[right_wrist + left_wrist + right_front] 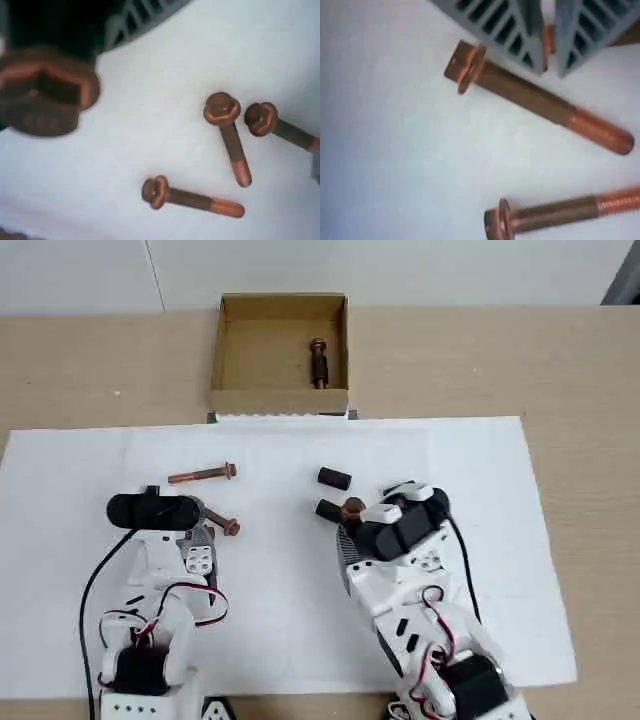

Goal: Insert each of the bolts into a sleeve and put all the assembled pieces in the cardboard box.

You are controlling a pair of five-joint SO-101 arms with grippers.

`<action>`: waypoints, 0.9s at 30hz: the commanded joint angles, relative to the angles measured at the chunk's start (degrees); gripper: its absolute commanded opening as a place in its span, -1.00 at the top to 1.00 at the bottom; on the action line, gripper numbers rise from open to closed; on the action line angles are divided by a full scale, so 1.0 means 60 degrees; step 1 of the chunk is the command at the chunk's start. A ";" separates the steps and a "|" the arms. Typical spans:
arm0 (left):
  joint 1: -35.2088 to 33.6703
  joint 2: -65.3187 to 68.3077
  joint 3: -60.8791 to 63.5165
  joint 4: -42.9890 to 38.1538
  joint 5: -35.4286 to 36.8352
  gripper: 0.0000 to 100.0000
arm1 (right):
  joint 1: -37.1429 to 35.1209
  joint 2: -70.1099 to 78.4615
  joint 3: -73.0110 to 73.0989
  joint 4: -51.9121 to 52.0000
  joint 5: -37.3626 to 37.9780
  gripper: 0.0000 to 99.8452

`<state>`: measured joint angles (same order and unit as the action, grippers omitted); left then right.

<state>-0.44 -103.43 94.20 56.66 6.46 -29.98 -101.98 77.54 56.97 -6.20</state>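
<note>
A: Which bolt is in hand?

B: The held bolt, on the arms' side of the cardboard box. The right gripper is closed on it, with 1 sleeve just beside its head.

A: How will it handle?

B: I'd judge it stiff, smooth, dense metal. Hold it near the head and leave the tip free. The left gripper, also on the arms' side of the box, holds nothing, with 2 loose bolts near.

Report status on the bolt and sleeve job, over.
Left gripper empty, by a loose bolt, on the paper. Right gripper shut on second bolt, at a sleeve. One assembled piece in cardboard box. Nothing blocking.
</note>
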 commanded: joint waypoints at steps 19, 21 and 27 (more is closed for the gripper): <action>0.0015 -0.0103 0.0242 -0.0615 -0.0073 0.99 | 0.1150 1.0454 -0.8601 -0.1092 -0.0132 1.00; 0.0015 -0.0103 0.0242 -0.0615 -0.0073 0.99 | 0.1311 1.1480 -0.9289 -0.1648 -0.0073 1.00; 0.0000 -0.0103 0.0242 -0.0615 -0.0059 0.99 | 0.1560 1.4337 -1.1077 -0.3802 0.0659 0.99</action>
<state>-0.53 -103.43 96.04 54.11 6.55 -21.10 -21.71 18.20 40.62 -5.49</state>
